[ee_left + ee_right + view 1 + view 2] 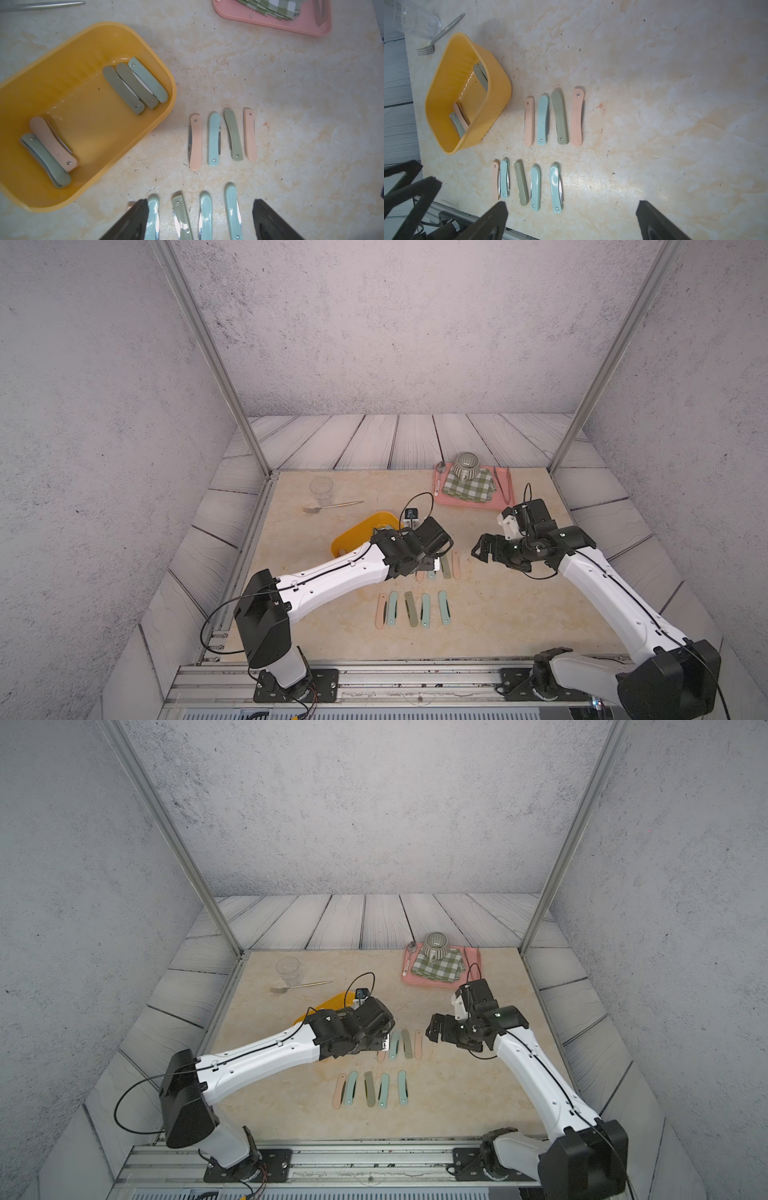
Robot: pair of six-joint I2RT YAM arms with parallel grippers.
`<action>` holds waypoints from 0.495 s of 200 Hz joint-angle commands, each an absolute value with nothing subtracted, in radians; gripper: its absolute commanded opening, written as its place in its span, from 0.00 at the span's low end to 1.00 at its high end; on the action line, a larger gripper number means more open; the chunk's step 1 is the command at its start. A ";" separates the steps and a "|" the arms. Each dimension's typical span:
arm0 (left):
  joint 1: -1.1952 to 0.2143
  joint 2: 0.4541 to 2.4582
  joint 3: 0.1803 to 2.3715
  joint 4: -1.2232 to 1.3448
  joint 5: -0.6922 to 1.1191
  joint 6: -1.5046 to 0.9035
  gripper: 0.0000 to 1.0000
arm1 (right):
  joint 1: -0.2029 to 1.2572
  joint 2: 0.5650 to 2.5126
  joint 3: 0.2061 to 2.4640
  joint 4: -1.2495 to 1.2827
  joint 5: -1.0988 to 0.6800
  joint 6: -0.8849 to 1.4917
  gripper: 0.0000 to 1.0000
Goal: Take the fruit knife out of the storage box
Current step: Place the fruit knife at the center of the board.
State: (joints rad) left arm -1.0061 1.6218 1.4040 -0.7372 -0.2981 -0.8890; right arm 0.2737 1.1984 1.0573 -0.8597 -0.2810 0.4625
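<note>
The storage box (93,116) is a yellow-orange tub, seen in both top views (353,531) partly under my left arm. Several folded fruit knives lie in it: three side by side (135,87) at one end, a pink one (52,143) on a green one at the other end. Beside the box two rows of folded knives lie on the table, one of several (223,137) and one of several more (411,608). My left gripper (200,202) hangs open over them, holding nothing. My right gripper (572,204) hovers open and empty to the right (482,549).
A pink tray (500,502) at the back right carries a checked cloth, a striped mug (466,466), a spoon and tongs. A clear glass (321,489) and a fork (332,506) lie behind the box. Metal frame posts stand at the table's back corners.
</note>
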 commanded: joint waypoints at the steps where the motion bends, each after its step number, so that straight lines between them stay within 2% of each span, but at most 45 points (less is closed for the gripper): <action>1: -0.961 1.602 1.426 -0.764 -0.267 -0.824 0.84 | 0.272 1.195 1.072 -0.860 -0.300 0.435 0.99; 32: -0.892 1.578 1.419 -0.755 -0.232 -0.769 0.87 | 0.273 1.228 1.109 -0.869 -0.290 0.433 0.99; 52: -0.851 1.561 1.405 -0.744 -0.224 -0.745 0.93 | 0.272 1.248 1.132 -0.864 -0.288 0.427 0.99; 99: -0.741 1.554 1.382 -0.720 -0.162 -0.695 0.95 | 0.272 1.311 1.194 -0.872 -0.258 0.432 0.99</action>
